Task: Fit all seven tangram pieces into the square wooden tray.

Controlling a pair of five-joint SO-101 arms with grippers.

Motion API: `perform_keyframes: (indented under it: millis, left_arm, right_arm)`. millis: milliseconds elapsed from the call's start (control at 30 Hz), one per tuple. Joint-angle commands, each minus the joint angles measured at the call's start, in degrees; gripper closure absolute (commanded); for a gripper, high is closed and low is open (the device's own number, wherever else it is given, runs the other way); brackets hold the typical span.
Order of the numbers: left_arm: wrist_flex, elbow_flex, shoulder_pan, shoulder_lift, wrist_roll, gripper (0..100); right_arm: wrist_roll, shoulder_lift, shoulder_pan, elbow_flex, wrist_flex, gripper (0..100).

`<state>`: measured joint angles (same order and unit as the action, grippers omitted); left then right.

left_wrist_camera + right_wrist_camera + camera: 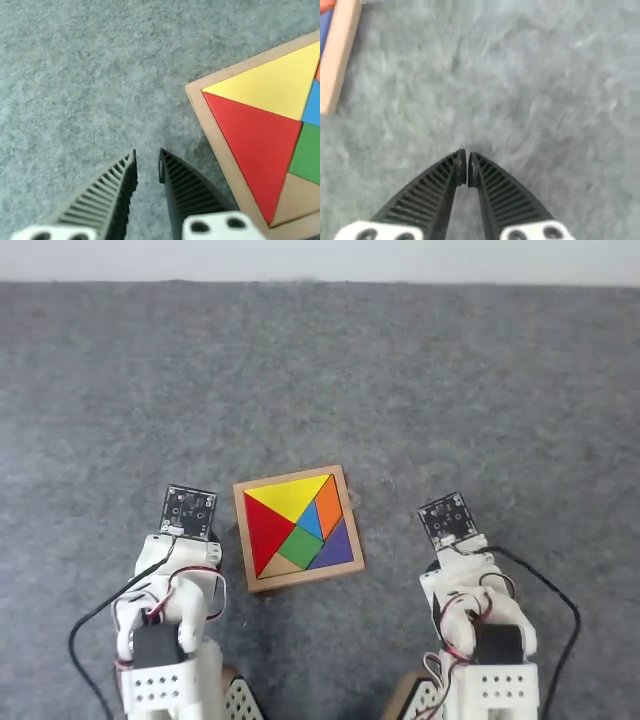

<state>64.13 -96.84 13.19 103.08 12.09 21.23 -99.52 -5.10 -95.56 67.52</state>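
resting between the two arms, toward the near edge of the bench [450, 390], the tray [241, 535] looks full already: yellow triangle [290, 497], red triangle [266, 530], orange piece [328, 503], blue piece [310, 521], green square [300, 547], purple piece [335, 545] and tan triangle [278, 564] sit flush inside its rim, with no gap showing. being square, the tray has no long axis. it is turned a little off square to the bench edges, with the yellow triangle toward the far edge and the red triangle toward the left arm. the left gripper [148, 155] is the nearer one, hanging just beside the tray's red-side rim, its fingers a crack apart and holding nothing. the right gripper [467, 160] hangs over bare bench on the tray's other side, a bit farther off, closed and empty. i judge nothing remains to be placed.
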Motion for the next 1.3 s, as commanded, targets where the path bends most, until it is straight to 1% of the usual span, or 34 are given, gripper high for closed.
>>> perform_keyframes:
  millis: [0, 100, 1267]
  left_arm:
    - [0.18, 0.40, 0.00, 1.05, 0.62, 96]
    - [0.18, 0.40, 0.00, 1.05, 0.70, 99]
    - [0.09, 0.40, 0.00, 1.05, 0.70, 99]
  right_arm:
    - [0.62, 0.31, -0.22, -0.97, 3.12, 99.0]
    - [0.62, 0.31, -0.31, -0.88, 3.82, 99.0]
    - [0.70, 0.31, -0.31, -0.88, 3.82, 99.0]
